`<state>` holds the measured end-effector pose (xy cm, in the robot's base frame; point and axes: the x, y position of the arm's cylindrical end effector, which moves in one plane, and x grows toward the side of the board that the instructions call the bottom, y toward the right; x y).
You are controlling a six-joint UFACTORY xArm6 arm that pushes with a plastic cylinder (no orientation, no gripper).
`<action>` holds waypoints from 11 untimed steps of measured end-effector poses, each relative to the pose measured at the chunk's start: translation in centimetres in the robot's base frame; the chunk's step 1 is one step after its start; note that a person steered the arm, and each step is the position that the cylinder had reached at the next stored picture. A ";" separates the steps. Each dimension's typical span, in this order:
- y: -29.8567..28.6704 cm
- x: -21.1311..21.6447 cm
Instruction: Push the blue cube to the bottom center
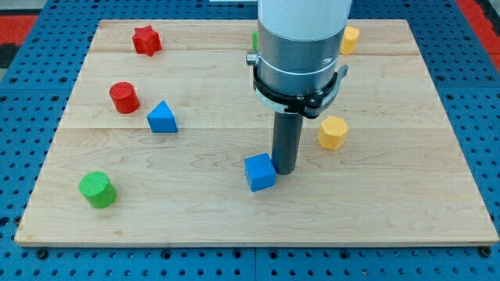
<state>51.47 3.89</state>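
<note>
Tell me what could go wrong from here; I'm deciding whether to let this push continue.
My tip touches the blue cube at its upper-right corner, not a flat face, so the cube, already turned askew, may rotate and slip off the tip. The contact also drives it toward the view's left, so it could drift past bottom centre. The board's bottom edge is fairly near; overshoot is possible.

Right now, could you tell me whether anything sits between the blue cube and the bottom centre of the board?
Nothing visible does. The blue cube lies just above the bottom centre, with only bare board below it. My tip is against its right side. The yellow block is off to the upper right.
</note>
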 end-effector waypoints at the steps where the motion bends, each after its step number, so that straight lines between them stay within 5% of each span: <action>1: -0.5 0.0; 5: -3.6 0.0; 7: -10.6 0.2; 9: -9.0 -2.1; 11: -19.5 1.0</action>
